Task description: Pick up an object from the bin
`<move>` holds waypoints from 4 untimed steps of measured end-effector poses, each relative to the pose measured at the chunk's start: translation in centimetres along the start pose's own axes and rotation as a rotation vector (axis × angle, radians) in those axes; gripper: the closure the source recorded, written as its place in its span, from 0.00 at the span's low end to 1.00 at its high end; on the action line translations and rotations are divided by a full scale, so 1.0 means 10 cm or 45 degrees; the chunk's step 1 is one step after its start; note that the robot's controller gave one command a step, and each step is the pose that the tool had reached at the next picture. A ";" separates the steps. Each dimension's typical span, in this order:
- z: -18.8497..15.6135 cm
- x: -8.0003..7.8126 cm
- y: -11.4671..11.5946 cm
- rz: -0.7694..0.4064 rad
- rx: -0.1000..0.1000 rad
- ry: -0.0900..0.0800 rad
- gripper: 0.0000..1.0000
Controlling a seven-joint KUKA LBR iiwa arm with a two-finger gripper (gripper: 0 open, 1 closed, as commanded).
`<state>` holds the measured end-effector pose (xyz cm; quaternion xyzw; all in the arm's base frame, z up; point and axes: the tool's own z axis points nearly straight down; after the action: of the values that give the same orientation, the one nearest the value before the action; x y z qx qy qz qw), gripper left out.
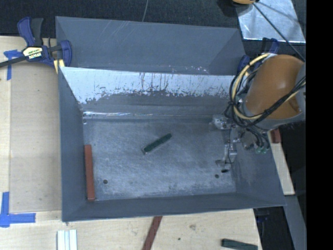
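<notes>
While the arm is reached in from the right, the gripper [226, 163] is held low over the right end of the floor of the grey bin [72, 139]; whether it is open or closed cannot be told. One dark green marker-like stick [157, 144] is found lying slantwise near the middle of the floor, well apart from the gripper; any writing on it is too small to be read. One reddish-brown bar [89, 172] is laid along the foot of the left wall. Two small dark specks are counted: the left speck [105, 182] near the bar, the right speck [217, 176] just beside the gripper.
</notes>
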<state>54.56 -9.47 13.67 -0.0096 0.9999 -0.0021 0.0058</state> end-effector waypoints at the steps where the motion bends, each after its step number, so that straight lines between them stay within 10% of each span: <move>1: 0.14 -0.32 0.53 -0.230 -0.007 0.015 0.00; 2: 0.34 -0.22 0.61 -0.245 -0.008 0.007 0.00; 3: 0.66 -0.65 1.08 -0.116 -0.006 0.006 1.00; 4: 0.66 -0.64 1.07 -0.116 -0.005 0.008 0.00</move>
<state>60.84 1.36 7.06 -0.0552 0.9985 -0.0002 0.0025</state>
